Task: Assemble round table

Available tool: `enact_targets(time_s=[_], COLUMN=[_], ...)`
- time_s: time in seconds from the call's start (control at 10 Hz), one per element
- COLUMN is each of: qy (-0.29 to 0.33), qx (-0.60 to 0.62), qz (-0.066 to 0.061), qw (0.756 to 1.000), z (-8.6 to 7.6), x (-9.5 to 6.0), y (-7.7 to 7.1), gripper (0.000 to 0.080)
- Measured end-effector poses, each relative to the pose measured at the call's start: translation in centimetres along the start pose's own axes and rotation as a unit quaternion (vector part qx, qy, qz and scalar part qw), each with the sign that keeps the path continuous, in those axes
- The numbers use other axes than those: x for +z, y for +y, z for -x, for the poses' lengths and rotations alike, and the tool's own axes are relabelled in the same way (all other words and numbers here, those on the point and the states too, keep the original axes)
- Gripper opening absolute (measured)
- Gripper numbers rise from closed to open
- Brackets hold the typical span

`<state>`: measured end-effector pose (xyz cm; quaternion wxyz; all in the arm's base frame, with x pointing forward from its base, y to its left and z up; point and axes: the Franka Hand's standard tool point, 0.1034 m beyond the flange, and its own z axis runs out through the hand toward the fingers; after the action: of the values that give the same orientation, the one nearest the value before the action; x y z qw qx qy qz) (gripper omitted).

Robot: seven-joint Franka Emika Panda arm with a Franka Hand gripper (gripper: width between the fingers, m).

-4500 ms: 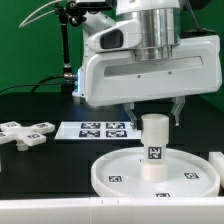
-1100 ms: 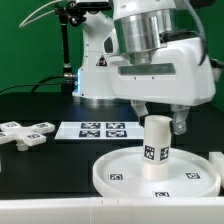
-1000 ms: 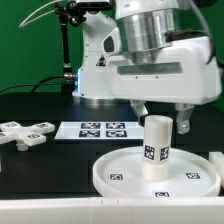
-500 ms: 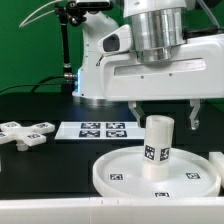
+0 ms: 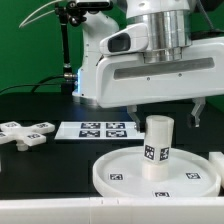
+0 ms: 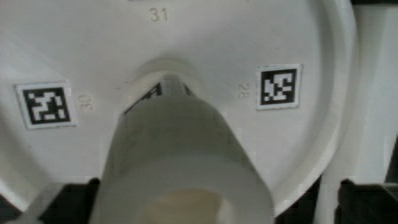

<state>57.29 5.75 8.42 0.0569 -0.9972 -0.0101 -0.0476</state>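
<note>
Your leg [image 5: 157, 150] stood up in the middle of the disc [image 5: 108, 176]. Your gripper [image 5: 165, 114] hung over it, fingers wide apart, holding nothing. The cross foot [image 5: 25, 132] lay well apart on the black table [image 5: 40, 172], not yet put on.

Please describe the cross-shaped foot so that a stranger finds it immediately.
Start at the large round disc with the cylinder leg standing on it. Toward the exterior view's left, past the flat marker board, the cross-shaped foot lies on the black table. Only it has four arms.
</note>
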Motion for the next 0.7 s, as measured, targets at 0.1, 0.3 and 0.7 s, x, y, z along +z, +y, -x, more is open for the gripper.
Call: enact_targets(time_s=[0.1,0.3,0.7], qy=[-0.002,-0.002,0.001], qx=[-0.040,-0.093,-0.236], qz=[0.000,0.001,0.011], qw=[0.999,0.996,0.972], z=[0.00,0.00,0.13], x=[-0.07,-0.07,0.12], y=[0.73,0.90,0.73], gripper=[0.0649,0.0649,0.0649])
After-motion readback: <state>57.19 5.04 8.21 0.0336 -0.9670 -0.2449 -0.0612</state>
